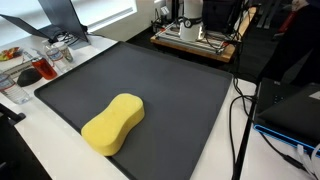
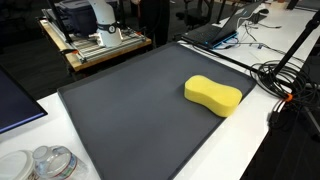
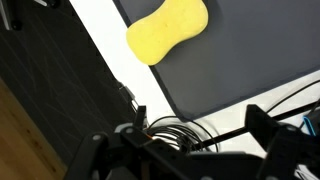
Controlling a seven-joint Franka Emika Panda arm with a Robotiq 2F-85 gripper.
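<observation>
Spread wide and empty, the gripper [image 3: 185,158] is seen along the bottom edge of the wrist view, its jaws standing far apart with nothing clasped between them. It is not shown in either exterior view. Below it a tangle of black cables [image 3: 190,128] is seen, lying on the white table [image 3: 100,40] just beyond the edge of the mat [image 3: 260,50].

A yellow sponge [image 3: 168,30], waisted like a peanut, is well apart from the gripper: it is seen at the far top of the wrist view, flat on the dark grey mat and close to the mat's edge. Nothing is touching it.

In an exterior view the sponge [image 1: 113,124] is placed in the near left part of the mat [image 1: 170,80], lying at a slant. In an exterior view it [image 2: 213,95] is found towards the right side of the mat [image 2: 130,110], near the cables [image 2: 285,75] that run over the table there.

Glass jars [image 2: 50,162] are set on the table at the near left corner, off the mat. A wooden cart [image 2: 100,45] is seen beyond the far edge.
</observation>
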